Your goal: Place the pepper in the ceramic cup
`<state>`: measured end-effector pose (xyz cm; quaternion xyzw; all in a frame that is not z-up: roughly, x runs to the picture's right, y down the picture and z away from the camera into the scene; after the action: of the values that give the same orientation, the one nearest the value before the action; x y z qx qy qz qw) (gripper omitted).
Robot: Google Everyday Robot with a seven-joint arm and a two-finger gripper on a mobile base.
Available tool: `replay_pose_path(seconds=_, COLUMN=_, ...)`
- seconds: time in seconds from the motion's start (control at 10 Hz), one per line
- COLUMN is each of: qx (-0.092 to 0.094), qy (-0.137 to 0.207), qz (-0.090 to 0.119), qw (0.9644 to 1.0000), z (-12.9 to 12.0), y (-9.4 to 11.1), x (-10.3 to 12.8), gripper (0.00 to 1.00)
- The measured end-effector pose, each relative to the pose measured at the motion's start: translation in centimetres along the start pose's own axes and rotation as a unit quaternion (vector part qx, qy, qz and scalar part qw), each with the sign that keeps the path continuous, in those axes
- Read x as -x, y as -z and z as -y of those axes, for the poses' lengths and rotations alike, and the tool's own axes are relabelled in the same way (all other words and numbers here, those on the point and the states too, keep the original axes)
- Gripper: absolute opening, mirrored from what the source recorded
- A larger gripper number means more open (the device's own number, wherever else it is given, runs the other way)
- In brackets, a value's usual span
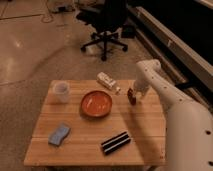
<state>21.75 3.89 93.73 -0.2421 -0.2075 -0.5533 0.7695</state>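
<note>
My pincer (134,93) hangs low over the right side of the wooden counter (140,125), right at the pepper (131,96), which sits dark and slim beneath it, right of the orange-red bowl (96,103). Whether the pincer is spread or pinching the pepper, I cannot tell. The ceramic cup (61,92) stands well apart near the counter's far left corner. A white carton (106,80) lies at the far edge beside a tiny pale piece (118,90). Nearer me lie a blue sponge (59,134) and a black bar (115,142).
</note>
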Motion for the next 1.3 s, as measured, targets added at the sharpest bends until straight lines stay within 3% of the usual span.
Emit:
replay_pose_path(seconds=0.3, qx=0.000, qy=0.004, qz=0.001, qw=1.0000, z=1.1, y=-1.2, x=0.1, gripper=0.48)
replay_pose_path(seconds=0.6, qx=-0.009, qy=0.024, qz=0.004, qw=0.9997, z=1.8, y=-0.3, x=-0.3, gripper=0.78)
replay_pose_path(seconds=1.0, qx=-0.006, qy=0.042, qz=0.008, qw=0.9991, z=2.5, y=-0.5, x=-0.8, gripper=0.80)
replay_pose_path(seconds=1.3, qx=0.002, qy=0.051, qz=0.017, qw=0.9986, z=2.6, y=-2.2, x=-0.7, gripper=0.80)
